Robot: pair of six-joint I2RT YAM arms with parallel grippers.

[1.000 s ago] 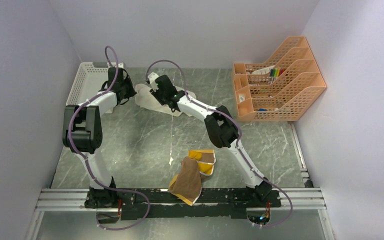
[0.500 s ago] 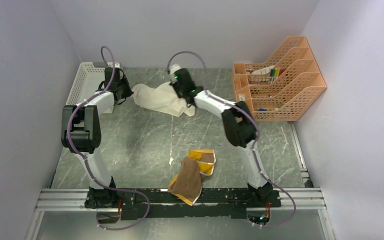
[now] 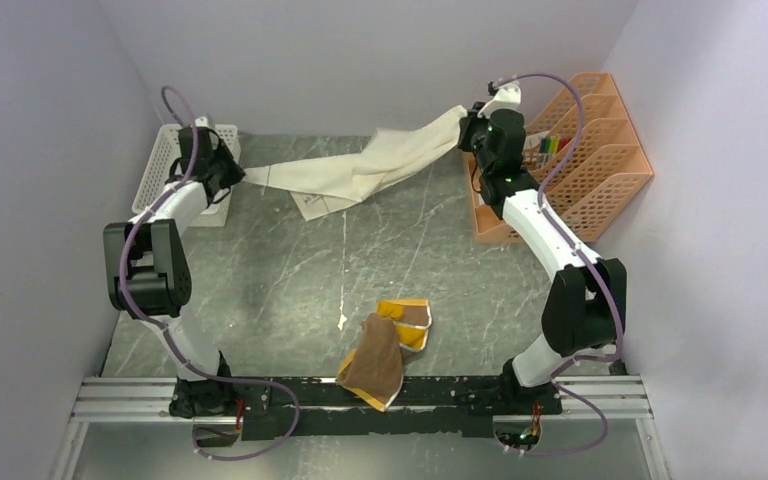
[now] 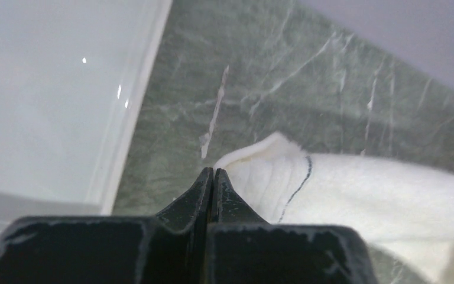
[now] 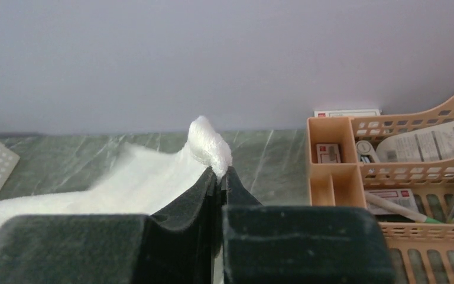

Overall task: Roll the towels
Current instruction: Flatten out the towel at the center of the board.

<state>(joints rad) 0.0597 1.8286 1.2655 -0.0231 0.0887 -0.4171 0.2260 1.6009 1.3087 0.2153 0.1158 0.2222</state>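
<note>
Out swung the right gripper (image 3: pixel 470 133), stretching the cream towel (image 3: pixel 360 172) from the left gripper (image 3: pixel 232 176), both clamped on corners. Nothing was rolled; the brown towel (image 3: pixel 375 360) waited.

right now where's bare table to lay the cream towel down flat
The widest bare table is in the middle, between the cream towel stretched across the back and the brown towel near the front edge. Also bare: the strip between the brown towel and the right arm. Crowded: the back, from white basket to orange organizer.
</note>
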